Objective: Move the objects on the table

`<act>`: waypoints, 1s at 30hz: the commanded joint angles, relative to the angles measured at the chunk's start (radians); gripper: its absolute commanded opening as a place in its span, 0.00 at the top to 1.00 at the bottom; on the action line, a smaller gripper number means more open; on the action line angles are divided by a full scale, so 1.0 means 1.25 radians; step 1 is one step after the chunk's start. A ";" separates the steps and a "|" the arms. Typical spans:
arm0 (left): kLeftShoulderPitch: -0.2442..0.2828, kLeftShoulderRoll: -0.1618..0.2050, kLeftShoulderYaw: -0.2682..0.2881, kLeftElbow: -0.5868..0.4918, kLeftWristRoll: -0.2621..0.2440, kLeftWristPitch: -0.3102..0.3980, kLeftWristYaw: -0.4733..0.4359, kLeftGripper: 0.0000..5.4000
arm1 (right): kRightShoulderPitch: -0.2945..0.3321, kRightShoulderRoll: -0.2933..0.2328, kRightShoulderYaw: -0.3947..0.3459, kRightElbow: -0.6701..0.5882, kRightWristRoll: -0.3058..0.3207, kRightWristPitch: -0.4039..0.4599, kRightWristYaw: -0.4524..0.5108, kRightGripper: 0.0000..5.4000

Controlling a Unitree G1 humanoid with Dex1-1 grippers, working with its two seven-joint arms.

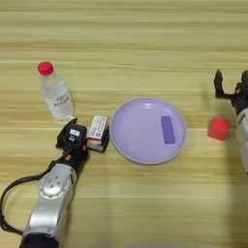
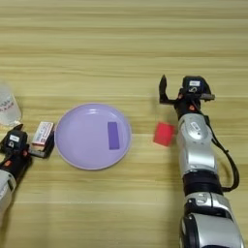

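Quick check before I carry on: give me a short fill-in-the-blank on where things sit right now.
1. The left gripper is open around the white ____.
2. The red cube lies on the table, to the ____ of the plate.
3. The bottle stands upright with a ____ cap.
4. The right gripper is ____ and holds nothing.

Missing words: box; right; red; open

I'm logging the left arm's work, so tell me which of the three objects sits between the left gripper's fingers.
The small white box with red print, between the left gripper fingers beside the lilac plate. The bottle and red cube stand free.
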 commanded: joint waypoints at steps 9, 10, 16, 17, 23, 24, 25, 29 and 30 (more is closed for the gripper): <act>0.016 -0.003 0.000 0.047 -0.015 0.023 -0.023 0.17 | -0.007 0.003 0.003 -0.003 0.006 -0.004 -0.001 0.00; 0.015 -0.002 0.000 0.047 -0.015 0.023 -0.022 0.18 | -0.007 0.003 0.002 -0.003 0.006 -0.004 -0.002 0.00; 0.012 0.000 0.001 0.053 -0.015 0.021 -0.019 0.33 | -0.009 0.003 0.002 0.000 0.006 -0.005 -0.002 0.00; 0.011 0.000 0.001 0.054 -0.015 0.020 -0.019 0.35 | -0.010 0.003 0.002 0.001 0.006 -0.005 -0.002 0.00; 0.010 0.001 0.002 0.057 -0.017 0.018 -0.021 0.46 | -0.010 0.003 0.002 0.002 0.006 -0.005 -0.003 0.00; 0.010 0.001 0.002 0.057 -0.018 0.018 -0.021 0.49 | -0.010 0.003 0.002 0.002 0.005 -0.005 -0.003 0.00; 0.010 0.001 0.002 0.057 -0.018 0.018 -0.021 0.52 | -0.010 0.003 0.002 0.002 0.005 -0.005 -0.003 0.00; 0.011 0.001 0.002 0.055 -0.018 0.018 -0.019 0.60 | -0.008 0.002 0.002 -0.001 0.005 -0.004 -0.003 0.00; 0.012 0.001 0.002 0.054 -0.018 0.018 -0.018 0.61 | -0.008 0.002 0.001 -0.001 0.005 -0.003 -0.003 0.00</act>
